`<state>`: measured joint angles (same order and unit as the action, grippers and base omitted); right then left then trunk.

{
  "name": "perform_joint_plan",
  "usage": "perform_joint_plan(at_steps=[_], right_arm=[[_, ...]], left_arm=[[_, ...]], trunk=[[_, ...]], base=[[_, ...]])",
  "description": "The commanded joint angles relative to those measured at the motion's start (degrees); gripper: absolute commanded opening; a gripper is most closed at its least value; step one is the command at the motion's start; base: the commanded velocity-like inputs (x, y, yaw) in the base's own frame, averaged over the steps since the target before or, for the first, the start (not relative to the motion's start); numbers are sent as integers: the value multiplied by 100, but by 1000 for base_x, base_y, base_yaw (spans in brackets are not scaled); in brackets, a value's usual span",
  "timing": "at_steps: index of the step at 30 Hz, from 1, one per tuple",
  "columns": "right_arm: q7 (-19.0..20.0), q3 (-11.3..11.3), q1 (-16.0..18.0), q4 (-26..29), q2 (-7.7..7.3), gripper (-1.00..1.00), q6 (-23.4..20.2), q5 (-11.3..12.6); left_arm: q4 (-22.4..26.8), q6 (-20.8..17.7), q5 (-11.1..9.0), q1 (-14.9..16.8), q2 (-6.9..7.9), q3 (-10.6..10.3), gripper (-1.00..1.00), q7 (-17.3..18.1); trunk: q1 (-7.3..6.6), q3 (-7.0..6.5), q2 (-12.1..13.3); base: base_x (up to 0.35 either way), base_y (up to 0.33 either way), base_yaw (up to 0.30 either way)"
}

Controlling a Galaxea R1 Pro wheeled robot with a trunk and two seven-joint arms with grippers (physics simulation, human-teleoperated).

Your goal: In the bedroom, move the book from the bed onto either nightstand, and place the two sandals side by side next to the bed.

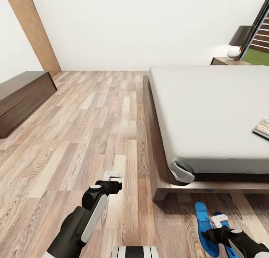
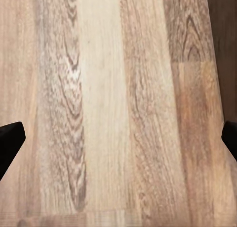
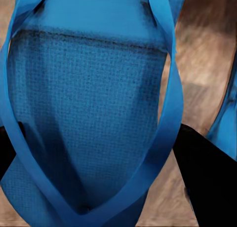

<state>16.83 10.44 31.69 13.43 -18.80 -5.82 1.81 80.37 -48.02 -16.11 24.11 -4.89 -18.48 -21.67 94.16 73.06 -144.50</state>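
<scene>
A white-walled bedroom with a pale wood-plank floor (image 1: pixel 93 131) spreads ahead in the head view. A long low brown bench (image 1: pixel 22 99) stands against the wall at the left, and a brown door panel (image 1: pixel 33 30) leans into view above it. The bed (image 1: pixel 209 119), a dark wooden platform with a smooth light-grey mattress, fills the right side. The book (image 1: pixel 262 128) lies flat on the mattress at the picture's right edge, partly cut off. Beyond the far end of the bed the nightstand (image 1: pixel 228 61) carries a lamp (image 1: pixel 239 41) with a dark shade and white base, next to a dark-framed window (image 1: pixel 259 33).

The two bright-blue sandals (image 1: pixel 206 228) lie on the floor just past the foot of the bed, close together, one partly hidden under the right arm. The right pincer (image 1: pixel 218 222) hangs directly over them. In the right wrist view a sandal sole and its looped strap (image 3: pixel 94 113) sit very close between the dark fingers (image 3: pixel 207 177), which stand apart on either side; whether they touch it I cannot tell.

The left pincer (image 1: pixel 113 175) is held over bare floor beside the bed frame, its fingers (image 2: pixel 11 143) spread wide with nothing between them but planks (image 2: pixel 118 108).
</scene>
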Motion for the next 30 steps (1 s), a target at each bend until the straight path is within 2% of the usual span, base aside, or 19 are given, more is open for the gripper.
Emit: perform_joint_plan(at_steps=[1, 5, 10, 23, 28, 30], right_arm=[[-16, 19, 1, -52, -3, -100, -32, 30], [-311, 10, -2, -644, 18, -100, 1, 43], [-417, -25, -2, -840, -2, -100, 70, 57], [-376, 15, 2, -823, -1, -100, 996, 24], [-373, 19, 2, -818, 6, -100, 1111, 13], [-373, 19, 3, -817, 3, -100, 1123, 12]], left_arm=[[4, -14, -60, 4, 1, -6, 100, -56], [5, -14, -52, 5, 4, -6, 100, -56], [5, -14, -51, 6, 10, -6, 100, -57], [5, -7, -68, 2, 5, -6, 100, -59], [5, -6, -71, 5, 5, -6, 100, -59], [5, -6, -91, 6, 5, -6, 100, -60]], trunk=[[1, 27, -4], [11, 115, -9], [24, 226, -16], [58, 514, -33], [71, 625, -40], [71, 625, -40]], base=[[0, 0, 0], [0, 0, 0], [0, 0, 0], [0, 0, 0], [0, 0, 0], [0, 0, 0]])
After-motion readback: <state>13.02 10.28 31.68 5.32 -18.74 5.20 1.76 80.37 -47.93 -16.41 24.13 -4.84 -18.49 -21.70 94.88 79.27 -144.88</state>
